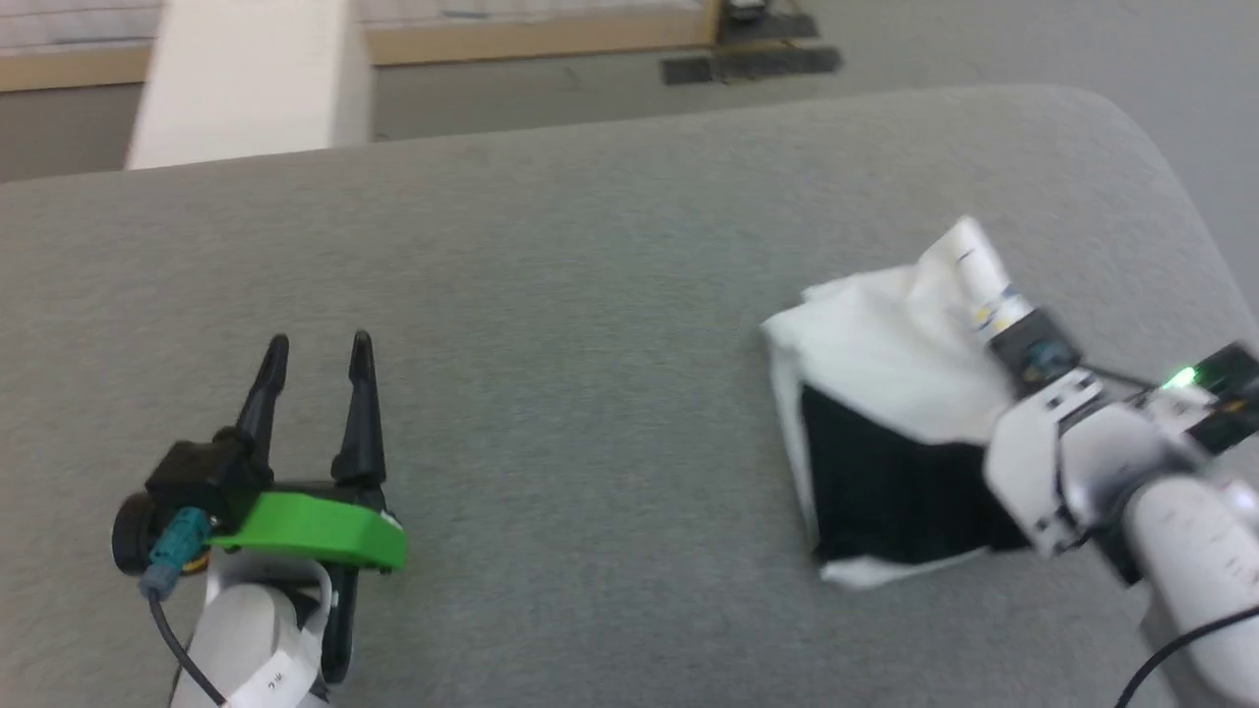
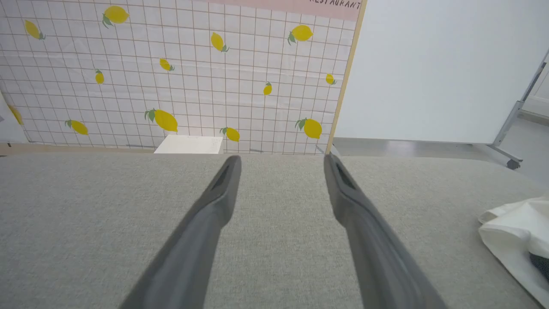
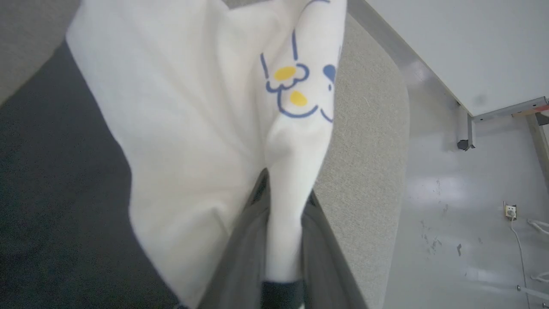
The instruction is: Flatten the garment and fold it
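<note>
Shirt (image 1: 885,364) soft, light, floppy, bunched on grey table (image 1: 590,295). Right gripper (image 3: 286,189) clamped on white fold. Left gripper (image 1: 320,339) spread, empty. Likely best hold: corners.

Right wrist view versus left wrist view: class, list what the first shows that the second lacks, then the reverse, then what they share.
Right wrist view, not left: the right gripper, jaws shut on a fold of the garment, and a blue-and-yellow print on it. Left wrist view, not right: the left gripper, jaws open over the grey surface, and a lemon-patterned wall. Shared: the garment's white cloth and the grey surface.
</note>
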`<state>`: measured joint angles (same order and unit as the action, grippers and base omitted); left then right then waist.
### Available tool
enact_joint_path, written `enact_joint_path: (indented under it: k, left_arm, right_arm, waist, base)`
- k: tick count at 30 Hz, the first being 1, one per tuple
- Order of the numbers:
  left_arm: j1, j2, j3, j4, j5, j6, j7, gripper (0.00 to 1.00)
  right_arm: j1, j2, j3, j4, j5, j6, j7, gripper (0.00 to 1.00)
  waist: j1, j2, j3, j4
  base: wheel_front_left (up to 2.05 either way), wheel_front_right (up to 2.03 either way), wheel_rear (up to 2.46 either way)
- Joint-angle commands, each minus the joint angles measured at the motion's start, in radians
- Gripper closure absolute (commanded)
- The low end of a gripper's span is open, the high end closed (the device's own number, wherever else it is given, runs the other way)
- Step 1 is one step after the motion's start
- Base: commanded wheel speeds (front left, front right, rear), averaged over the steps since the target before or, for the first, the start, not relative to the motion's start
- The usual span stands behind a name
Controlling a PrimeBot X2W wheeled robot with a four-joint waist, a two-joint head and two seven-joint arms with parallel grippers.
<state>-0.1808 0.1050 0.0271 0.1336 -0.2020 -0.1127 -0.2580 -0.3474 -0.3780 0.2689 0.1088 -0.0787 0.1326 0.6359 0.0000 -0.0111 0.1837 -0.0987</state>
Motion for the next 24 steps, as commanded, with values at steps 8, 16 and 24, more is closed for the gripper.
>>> enact_joint_path:
  k: [8,16,24]
  left_arm:
    - [-0.099,0.047,-0.003,-0.046,0.033,-0.006,-0.003,0.0]
    - [-0.152,0.097,-0.017,-0.074,0.045,-0.009,0.021,0.0]
    - [-0.163,0.118,-0.024,-0.081,0.04,-0.008,0.034,0.0]
  right_arm:
    - [-0.151,-0.059,-0.113,0.114,-0.055,-0.002,-0.091,1.0]
    - [-0.256,-0.01,-0.287,0.244,-0.154,-0.002,-0.204,1.0]
    - [-0.342,0.059,-0.44,0.35,-0.262,-0.002,-0.311,0.52]
  waist:
    - [0.0,0.0111,0.248,-0.191]
    - [0.0,0.0111,0.355,-0.185]
    - [0.0,0.0111,0.377,-0.152]
  base:
    - [0.0,0.0,0.0]
    - [0.0,0.0,0.0]
    - [0.0,0.0,0.0]
